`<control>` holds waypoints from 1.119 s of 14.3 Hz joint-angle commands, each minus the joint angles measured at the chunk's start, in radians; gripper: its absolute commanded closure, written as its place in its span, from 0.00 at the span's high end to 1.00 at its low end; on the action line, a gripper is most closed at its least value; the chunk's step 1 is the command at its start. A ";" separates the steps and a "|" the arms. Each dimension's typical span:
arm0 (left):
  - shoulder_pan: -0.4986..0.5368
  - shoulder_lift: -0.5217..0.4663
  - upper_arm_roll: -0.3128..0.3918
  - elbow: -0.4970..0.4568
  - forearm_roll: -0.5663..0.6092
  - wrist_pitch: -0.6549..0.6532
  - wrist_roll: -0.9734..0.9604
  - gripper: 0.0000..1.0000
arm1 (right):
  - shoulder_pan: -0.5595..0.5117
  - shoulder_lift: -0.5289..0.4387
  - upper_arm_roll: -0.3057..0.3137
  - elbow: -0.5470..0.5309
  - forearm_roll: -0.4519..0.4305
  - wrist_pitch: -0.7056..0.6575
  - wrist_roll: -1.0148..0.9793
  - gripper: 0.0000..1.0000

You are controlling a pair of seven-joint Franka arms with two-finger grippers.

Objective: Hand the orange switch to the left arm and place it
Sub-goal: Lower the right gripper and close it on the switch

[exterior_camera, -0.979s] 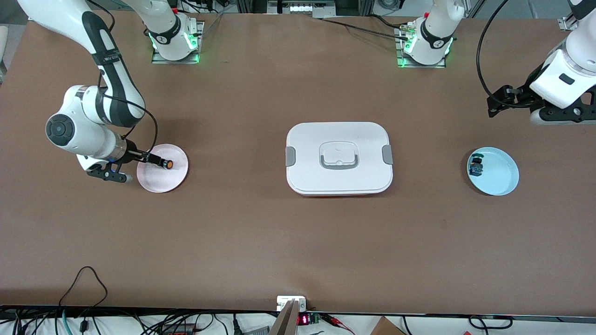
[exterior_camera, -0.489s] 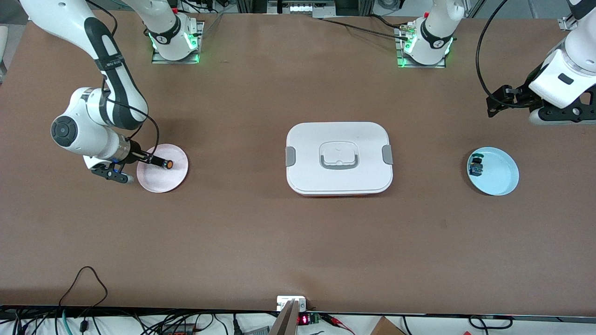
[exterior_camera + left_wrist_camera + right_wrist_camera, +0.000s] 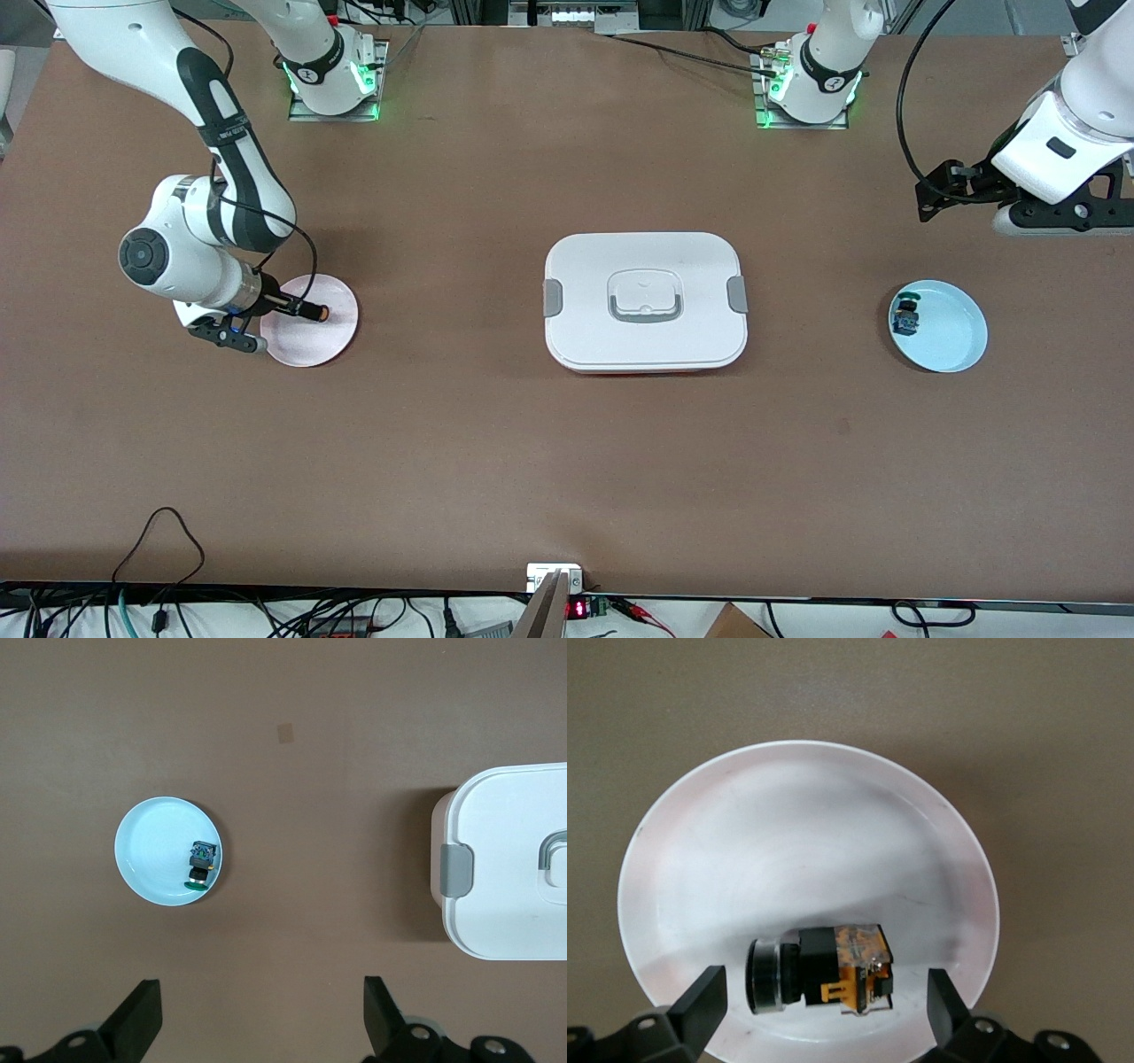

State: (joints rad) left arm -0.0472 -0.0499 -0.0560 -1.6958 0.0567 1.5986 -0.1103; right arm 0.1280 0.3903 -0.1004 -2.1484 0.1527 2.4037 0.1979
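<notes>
I have the right gripper (image 3: 819,1010) spread wide, its fingers straddling the orange switch (image 3: 307,311), which lies in the pink plate (image 3: 330,335) at the box's (image 3: 645,301) nine o'clock, ready to pinch. My left gripper (image 3: 261,1019), also open and empty, waits above the table near the blue plate (image 3: 961,341) at the box's three o'clock, presumably for the handover.

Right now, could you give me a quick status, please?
Right claw open around switch on pink plate. Left claw open, waiting. Box mid-table.

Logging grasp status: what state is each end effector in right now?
Left end effector: open, empty, over bare table.
Right end effector: open around the orange switch, not gripping it.
</notes>
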 commanded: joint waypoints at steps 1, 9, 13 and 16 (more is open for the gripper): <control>0.000 0.007 0.001 0.027 -0.006 -0.020 -0.002 1.00 | 0.005 0.002 0.002 -0.008 0.010 0.026 0.000 1.00; 0.006 0.007 0.002 0.027 -0.008 -0.022 -0.002 1.00 | 0.021 0.018 0.002 -0.010 0.014 0.051 0.000 1.00; 0.006 0.007 0.002 0.027 -0.008 -0.022 -0.002 1.00 | 0.018 0.019 0.002 -0.013 0.016 0.054 0.000 1.00; 0.007 0.007 0.001 0.027 -0.008 -0.022 -0.002 1.00 | 0.018 0.018 0.002 -0.054 0.016 0.109 0.000 1.00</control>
State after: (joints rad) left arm -0.0458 -0.0499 -0.0521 -1.6951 0.0567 1.5986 -0.1103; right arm 0.1441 0.4133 -0.0994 -2.1607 0.1528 2.4565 0.1979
